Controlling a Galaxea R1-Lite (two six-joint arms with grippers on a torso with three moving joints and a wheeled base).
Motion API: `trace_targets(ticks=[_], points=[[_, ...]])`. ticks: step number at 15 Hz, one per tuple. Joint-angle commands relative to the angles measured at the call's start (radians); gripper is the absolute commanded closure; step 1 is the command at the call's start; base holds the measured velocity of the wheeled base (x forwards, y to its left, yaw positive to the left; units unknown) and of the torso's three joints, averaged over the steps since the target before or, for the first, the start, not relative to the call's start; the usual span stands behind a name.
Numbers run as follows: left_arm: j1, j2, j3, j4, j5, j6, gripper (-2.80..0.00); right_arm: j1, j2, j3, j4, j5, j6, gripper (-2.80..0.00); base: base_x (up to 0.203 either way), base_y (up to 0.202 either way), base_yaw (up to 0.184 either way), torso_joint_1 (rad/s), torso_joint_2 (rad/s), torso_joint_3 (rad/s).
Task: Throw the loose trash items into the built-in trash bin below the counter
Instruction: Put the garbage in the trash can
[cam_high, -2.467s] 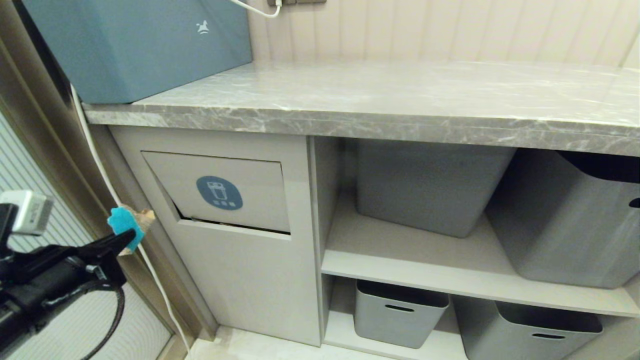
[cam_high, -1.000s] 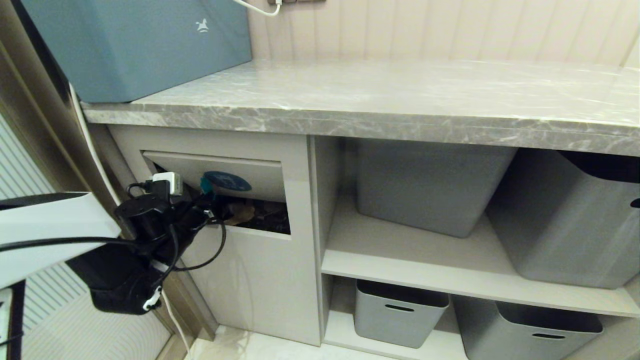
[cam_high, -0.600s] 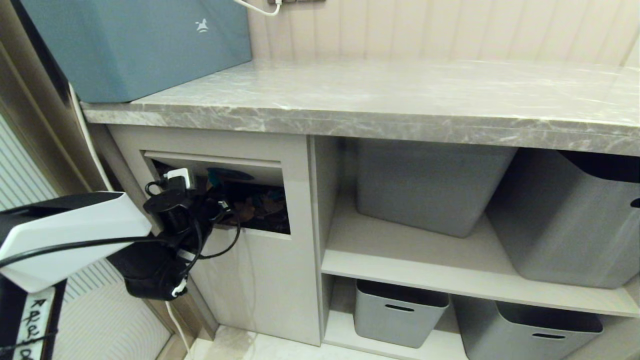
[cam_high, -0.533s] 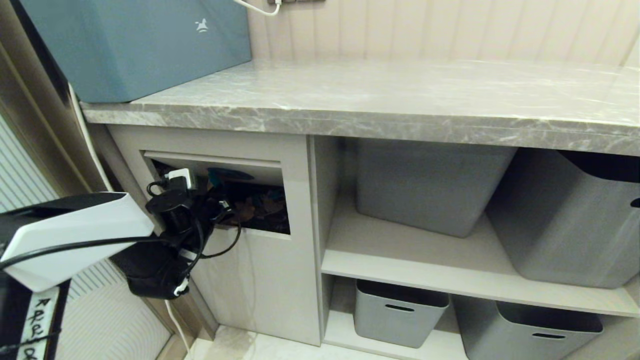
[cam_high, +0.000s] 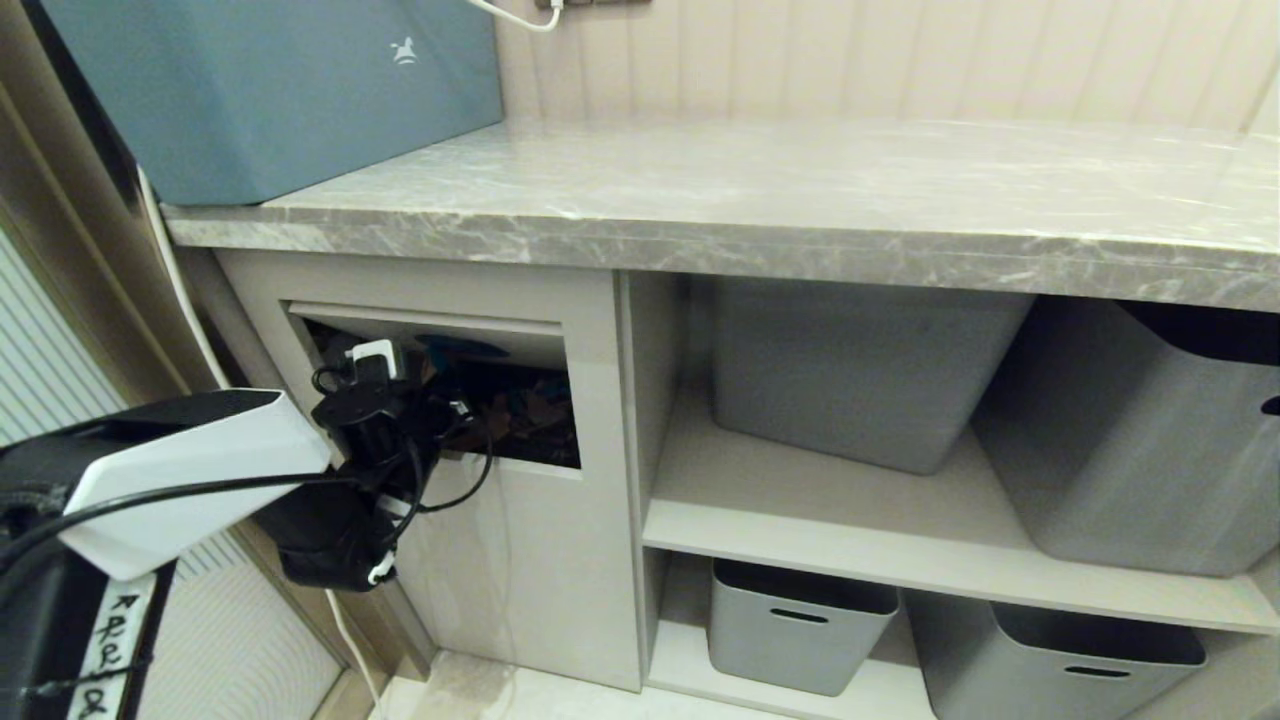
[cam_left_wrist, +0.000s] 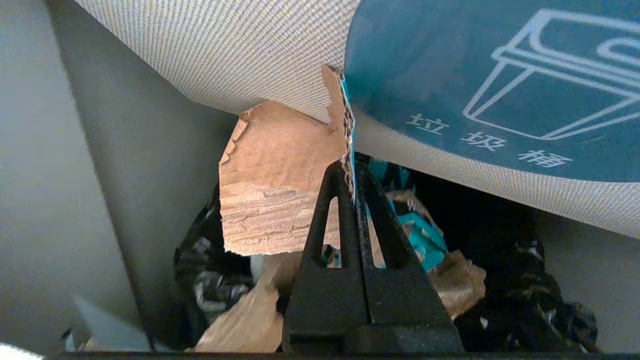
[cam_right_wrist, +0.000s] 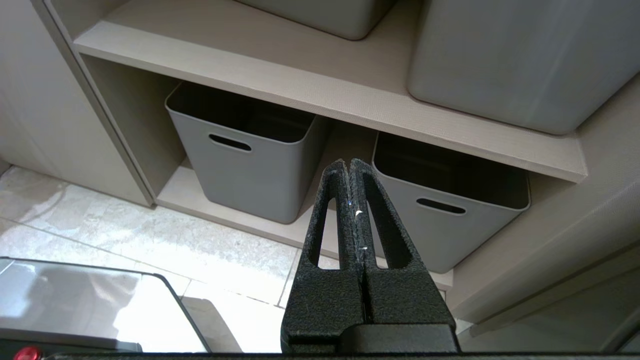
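Left gripper (cam_left_wrist: 350, 172) clamped on cardboard scrap (cam_left_wrist: 280, 185)

Before me, pale ribbed wall panelling (cam_high: 900, 60) backs the room; grey plastic tubs (cam_high: 860, 370) sit on thin beige shelf boards (cam_high: 820, 540), above a light marbled tile floor (cam_right_wrist: 125, 235).

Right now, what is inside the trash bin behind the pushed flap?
Brown cardboard scraps, teal pieces and dark rubbish lie there; the left gripper holds one cardboard scrap. Deeper contents are hidden.
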Motion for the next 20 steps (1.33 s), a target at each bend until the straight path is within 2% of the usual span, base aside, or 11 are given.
trace_targets(ticks=[1, 4, 5, 7, 9, 15, 18, 20], points=[[0.000, 0.009, -0.034, -0.004, 0.001, -0.001, 0.00, 0.001, 0.000, 0.000, 0.002, 0.000, 0.000, 0.00, 0.000, 0.000, 0.000, 0.000, 0.00, 0.000], [-0.009, 0.022, -0.065, 0.010, 0.001, -0.001, 0.00, 0.000, 0.000, 0.002, 0.002, -0.002, 0.000, 0.00, 0.000, 0.000, 0.000, 0.000, 0.00, 0.000], [-0.015, 0.022, -0.065, 0.010, 0.001, -0.001, -2.80, 0.000, 0.000, 0.002, 0.002, -0.002, 0.000, 0.00, 0.000, 0.000, 0.000, 0.000, 0.00, 0.000], [-0.024, 0.023, -0.067, 0.009, 0.014, -0.001, -2.80, 0.001, 0.000, 0.002, 0.002, -0.002, 0.000, 0.00, 0.000, 0.000, 0.000, 0.000, 0.00, 0.000], [-0.035, 0.030, -0.073, 0.016, 0.084, -0.003, -2.80, 0.000, 0.000, 0.002, 0.002, -0.002, -0.001, 0.00, 0.000, 0.000, 0.000, 0.000, 0.00, 0.000], [-0.038, 0.019, -0.048, 0.017, 0.096, -0.016, -2.80, 0.001, 0.000, 0.002, 0.002, -0.002, 0.000, 0.00, 0.000, 0.000, 0.000, 0.000, 0.00, 0.000], [-0.065, -0.070, 0.059, 0.015, 0.109, -0.017, -2.80, 0.001, 0.000, 0.000, 0.002, 0.000, 0.000, 0.00, 0.000, 0.000, 0.000, 0.000, 0.00, 0.000], [-0.104, -0.171, 0.195, 0.015, 0.126, -0.028, -2.80, 0.000, 0.000, 0.000, 0.002, 0.000, 0.002, 0.00, 0.000, 0.000, 0.000, 0.000, 0.00, 0.000]])
